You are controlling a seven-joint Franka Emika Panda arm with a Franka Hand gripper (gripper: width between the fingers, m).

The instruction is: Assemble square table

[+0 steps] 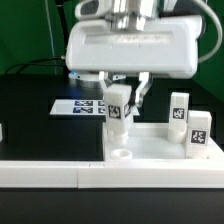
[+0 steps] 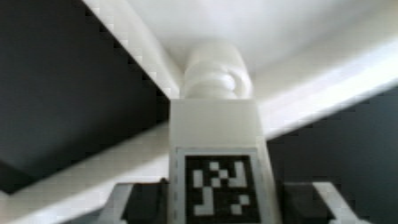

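Observation:
My gripper is shut on a small white block leg with a black-and-white tag. It holds the leg upright just above a round corner socket of the white square tabletop. In the wrist view the leg runs out from between my dark fingers, and its rounded far end lies over the tabletop's white rim. Two more tagged legs stand on the tabletop at the exterior view's right.
The marker board lies on the black table behind the leg, toward the exterior view's left. A long white rail runs along the front edge. A green backdrop stands behind.

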